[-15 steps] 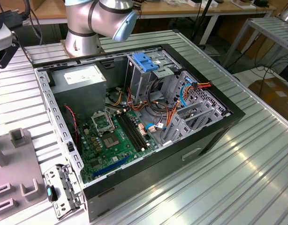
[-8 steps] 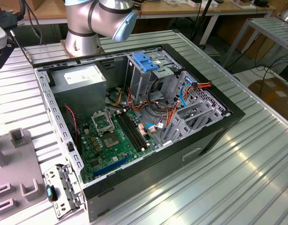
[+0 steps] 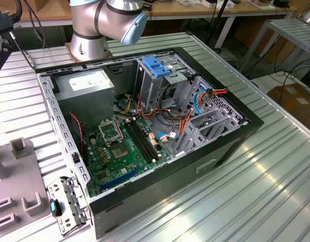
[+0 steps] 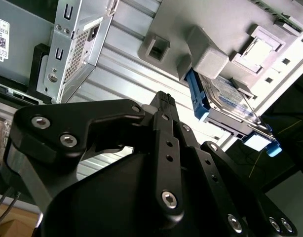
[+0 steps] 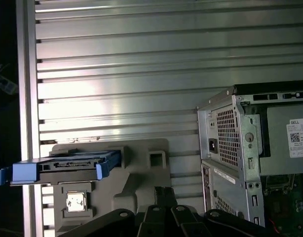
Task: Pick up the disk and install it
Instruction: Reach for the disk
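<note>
1. Closest to lens in both wrist views: black gripper point(image 4: 164, 111), carrying nothing; jaws are pressed together.
2. Just beyond: disk point(image 5: 72, 165), seemingly on edge in grey fixture point(image 5: 141, 170), blue rails exposed, apart from gripper.
3. Likely risks: off-centre pinch on slick metal, so disk tilts or slips; scraping fixture wall, so it jams; loose cables point(image 3: 185, 118) near drive cage point(image 3: 156, 68), snagging on insertion.
4. Farther, in exterior view: open computer case point(image 3: 228, 148) on ribbed aluminium table point(image 3: 266, 191); fixture at 8 o'clock from case, arm base point(image 3: 89, 30) at 11.
5. Farthest, at 12 o'clock: wooden benches point(image 3: 195, 10), trailing leads.
</note>
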Robot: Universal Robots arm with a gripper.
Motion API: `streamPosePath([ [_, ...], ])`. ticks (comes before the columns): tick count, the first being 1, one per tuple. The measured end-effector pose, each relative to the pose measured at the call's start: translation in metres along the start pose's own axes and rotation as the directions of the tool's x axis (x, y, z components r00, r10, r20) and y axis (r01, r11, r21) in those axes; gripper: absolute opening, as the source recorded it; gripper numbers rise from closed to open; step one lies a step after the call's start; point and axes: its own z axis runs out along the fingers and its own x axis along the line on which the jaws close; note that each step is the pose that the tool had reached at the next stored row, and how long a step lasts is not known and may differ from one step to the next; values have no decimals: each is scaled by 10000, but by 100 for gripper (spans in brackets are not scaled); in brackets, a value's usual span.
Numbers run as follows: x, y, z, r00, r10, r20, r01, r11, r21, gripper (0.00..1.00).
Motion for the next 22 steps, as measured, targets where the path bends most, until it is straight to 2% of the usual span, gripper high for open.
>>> streamPosePath([
  [19, 103, -8, 3, 10000, 1, -22, -1, 10000, 2, 11],
  [20, 153, -12, 4, 10000, 2, -37, -2, 10000, 3, 11],
  [22, 198, -15, 6, 10000, 2, -53, -2, 10000, 4, 11],
])
